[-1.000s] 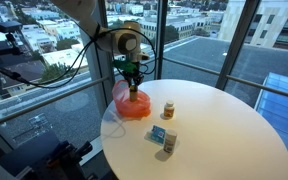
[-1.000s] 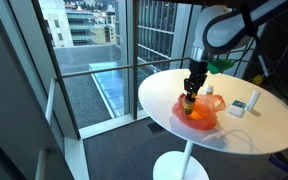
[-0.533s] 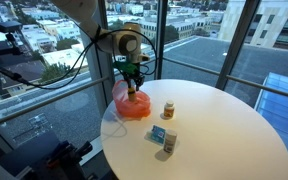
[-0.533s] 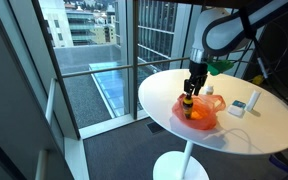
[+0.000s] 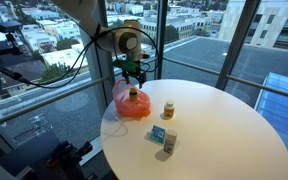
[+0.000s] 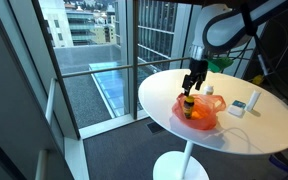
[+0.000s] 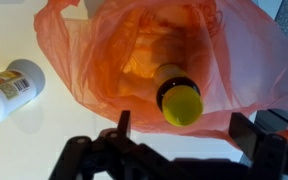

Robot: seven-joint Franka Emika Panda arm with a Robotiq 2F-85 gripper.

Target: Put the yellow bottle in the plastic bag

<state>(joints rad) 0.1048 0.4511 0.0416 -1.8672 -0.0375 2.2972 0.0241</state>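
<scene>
Wrist view shows the gripper (image 7: 183, 128) with its two fingers (image 7: 123, 126) spread wide and gripping nothing, poised over the mouth of the orange plastic bag (image 7: 89, 55). Between and just beyond the fingers stands the yellow bottle (image 7: 181, 101), upright inside the bag with its yellow cap facing the camera. In both exterior views the gripper (image 5: 134, 72) (image 6: 192, 81) hangs just above the bottle (image 5: 134, 95) (image 6: 189, 103), apparently clear of it, though the gap is hard to judge. The bag (image 5: 124, 104) (image 6: 206, 117) sits near the edge of the round white table (image 5: 224, 135). A small white bottle (image 7: 11, 87) (image 5: 168, 109) is on the table near the bag, and a small box and another small white bottle sit further off.
</scene>
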